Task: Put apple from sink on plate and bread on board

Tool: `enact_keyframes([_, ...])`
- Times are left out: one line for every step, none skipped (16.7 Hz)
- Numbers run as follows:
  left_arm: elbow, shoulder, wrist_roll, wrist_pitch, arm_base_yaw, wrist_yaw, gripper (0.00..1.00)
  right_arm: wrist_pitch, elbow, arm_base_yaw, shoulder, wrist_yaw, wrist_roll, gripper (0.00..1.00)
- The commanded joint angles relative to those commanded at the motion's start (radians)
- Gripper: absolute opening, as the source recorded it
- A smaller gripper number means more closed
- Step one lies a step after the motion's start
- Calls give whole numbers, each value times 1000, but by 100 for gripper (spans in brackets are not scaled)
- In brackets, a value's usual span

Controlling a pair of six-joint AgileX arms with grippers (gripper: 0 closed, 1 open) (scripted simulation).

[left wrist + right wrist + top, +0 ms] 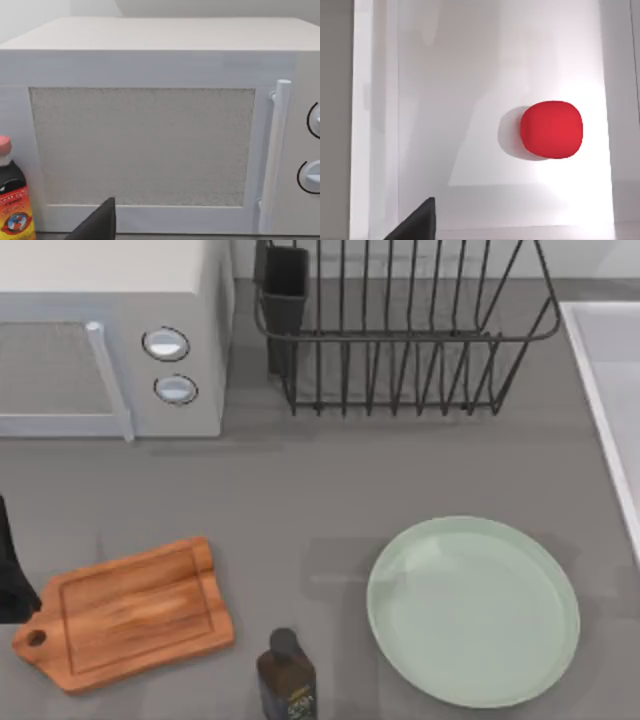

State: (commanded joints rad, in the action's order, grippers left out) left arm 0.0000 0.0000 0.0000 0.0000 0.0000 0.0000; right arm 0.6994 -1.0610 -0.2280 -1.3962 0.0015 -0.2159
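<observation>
A bright-red apple [551,130] lies on the pale floor of the sink [375,125], and the right wrist camera looks straight down on it. A dark part of my right gripper [417,222] shows apart from the apple. The sink's rim [600,390] runs along the table's right edge. The pale-green plate [540,570] sits front right with nothing on it. The wooden board [125,615] lies front left, bare, handle to the left. My left arm [10,580] stays at the left edge, its gripper [97,222] facing the microwave. The bread is out of view.
A white microwave [110,340] stands back left, a black wire dish rack [400,330] back centre. A dark bottle [287,680] stands between board and plate at the front edge. A red-capped sauce bottle [12,195] stands beside the microwave.
</observation>
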Motion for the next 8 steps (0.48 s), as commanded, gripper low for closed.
enact_keyframes([0, 0, 0, 0, 0, 0, 100, 46, -70, -15, -90, 0, -14, 100])
enact_keyframes([0, 0, 0, 0, 0, 0, 100, 91, -138, -30, -178, 0, -28, 100])
enact_keyframes([0, 0, 0, 0, 0, 0, 100, 133, -202, -43, -264, 0, -41, 100])
enact_keyframes([0, 0, 0, 0, 0, 0, 100, 172, -261, -56, -346, 0, -53, 100])
enact_keyframes([0, 0, 0, 0, 0, 0, 100, 208, -317, -68, -421, 0, -64, 100])
enact_keyframes([0, 0, 0, 0, 0, 0, 100, 242, -367, -79, -490, 1, -75, 100])
enact_keyframes([0, 0, 0, 0, 0, 0, 100, 272, -413, -89, -550, 1, -84, 100])
enact_keyframes([0, 0, 0, 0, 0, 0, 100, 298, -453, -97, -601, 1, -92, 100])
